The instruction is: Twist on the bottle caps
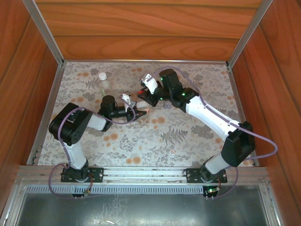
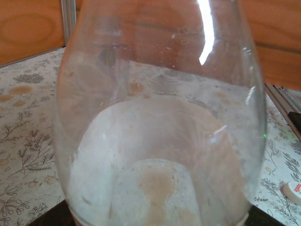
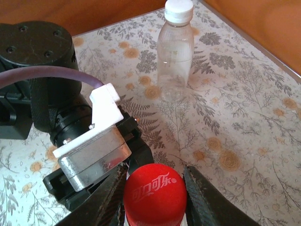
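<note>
While the left gripper (image 1: 135, 114) is closed on the clear bottle (image 2: 160, 117), whose body sits right against its wrist camera, the right gripper (image 3: 155, 207) stands over the bottle's top with its two fingers set narrowly on either side of the red cap (image 3: 155, 190). The cap sits on the neck between those fingers. They reach its rim, but I cannot tell whether they pinch it or stand just clear. The step in hand, as I judge it, is twisting this red cap onto the held bottle. Next the right fingers need a firm pinch on the cap's side and a turn about the bottle's axis, cap level so the thread does not cross, while the left gripper stops the bottle spinning. Beyond the right gripper, well apart, a second bottle (image 3: 175, 56) stands upright on the table (image 3: 244, 94), its white cap (image 3: 178, 10) on. A loose pale cap (image 2: 294, 192) lies low to the right of the left gripper.
</note>
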Motion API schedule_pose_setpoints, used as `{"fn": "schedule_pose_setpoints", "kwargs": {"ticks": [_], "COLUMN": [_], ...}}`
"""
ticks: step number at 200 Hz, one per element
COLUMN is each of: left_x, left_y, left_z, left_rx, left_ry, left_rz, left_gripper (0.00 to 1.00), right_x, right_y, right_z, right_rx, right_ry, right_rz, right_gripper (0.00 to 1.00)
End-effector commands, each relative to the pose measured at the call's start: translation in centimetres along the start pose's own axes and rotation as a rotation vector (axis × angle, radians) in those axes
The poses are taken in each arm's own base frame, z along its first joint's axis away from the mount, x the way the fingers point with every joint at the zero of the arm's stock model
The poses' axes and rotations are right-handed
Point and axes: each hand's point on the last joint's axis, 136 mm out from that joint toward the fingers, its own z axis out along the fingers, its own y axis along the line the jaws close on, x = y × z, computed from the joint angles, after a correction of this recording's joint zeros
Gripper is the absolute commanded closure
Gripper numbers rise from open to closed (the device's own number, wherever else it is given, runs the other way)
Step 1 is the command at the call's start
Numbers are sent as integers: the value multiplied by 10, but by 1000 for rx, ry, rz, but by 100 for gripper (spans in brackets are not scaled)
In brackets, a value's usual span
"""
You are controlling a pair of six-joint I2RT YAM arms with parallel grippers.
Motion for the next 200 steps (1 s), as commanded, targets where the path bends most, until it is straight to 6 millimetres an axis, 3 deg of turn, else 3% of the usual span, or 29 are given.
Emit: {"fn": "schedule_pose_setpoints", "kwargs": {"ticks": [1,77,200], "left_x": [46,47,46], "left_y": [-2,0,0], "left_z": [-3,-3,-3], "left_rx": [1,-1,1], "left_ry": [115,116,115], "left_rz": [-158,-161,-166], "left_gripper": [52,52,52], "right_x": [24,17,30], "right_y": [-9,-10,-10], "right_z": [4,0,7], "right_rx": [49,69,88], "right_ry": [54,-32,-138], "right_rz": [64,84,125], "right_gripper": [64,66,67]}}
